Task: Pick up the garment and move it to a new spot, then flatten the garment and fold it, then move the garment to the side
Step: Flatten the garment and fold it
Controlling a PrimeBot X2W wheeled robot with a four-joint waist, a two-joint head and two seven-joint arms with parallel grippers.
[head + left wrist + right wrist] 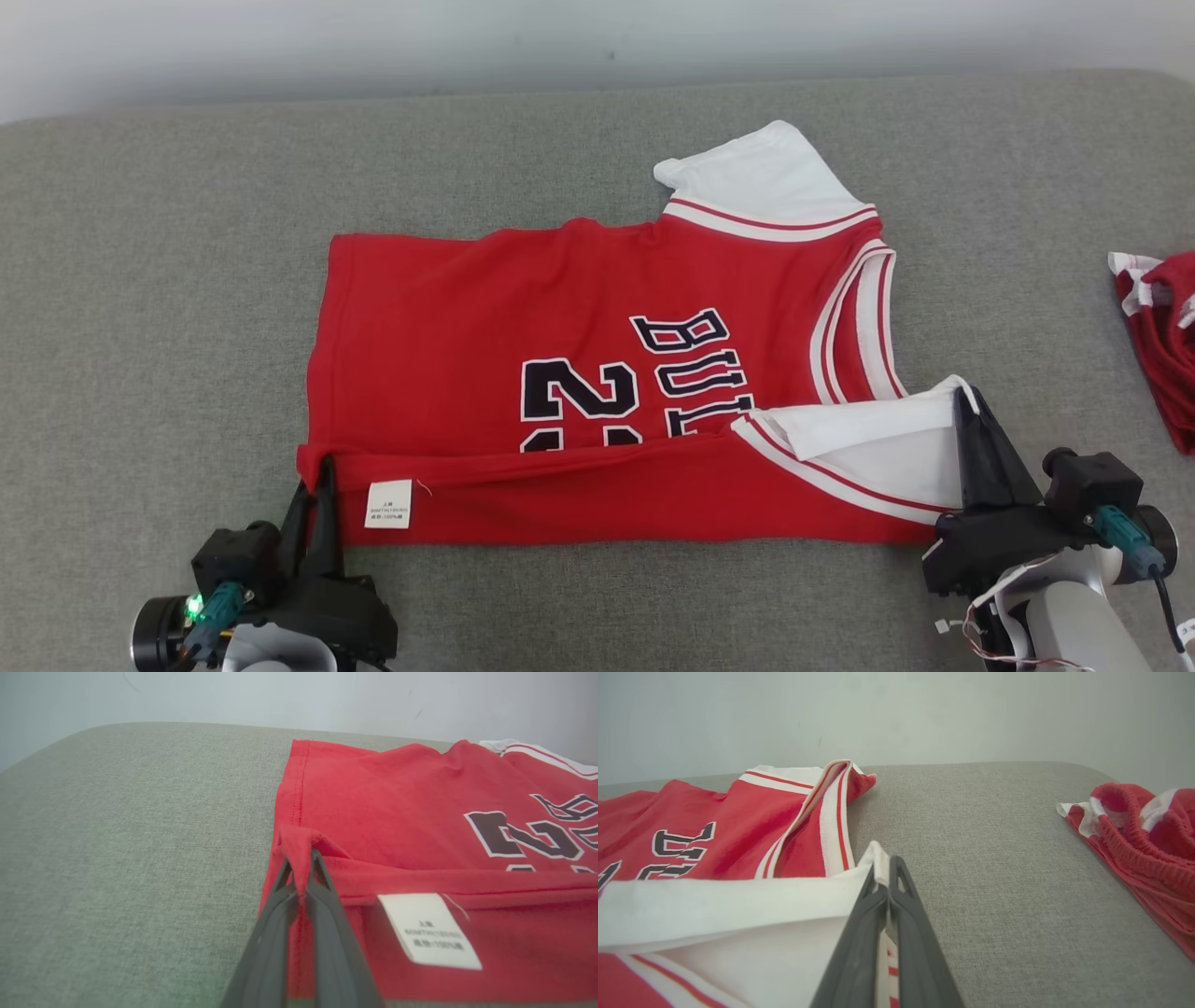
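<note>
The garment (560, 317) is a red jersey with white sleeves and dark lettering, spread on the grey cushion with its near long edge folded up over itself. My left gripper (319, 467) is shut on the garment's near hem corner, where red cloth bunches between the tips of my left gripper (301, 856). My right gripper (963, 397) is shut on the white sleeve edge at the near right. In the right wrist view, white cloth (738, 900) runs into the closed tips of my right gripper (886, 861). A white care label (387, 504) lies on the folded strip.
A second red and white piece of clothing (1162, 336) lies bunched at the right edge of the grey cushion (149, 280). A pale wall (373, 37) rises behind the cushion's far edge. Bare cushion stretches left of the jersey and along the near edge.
</note>
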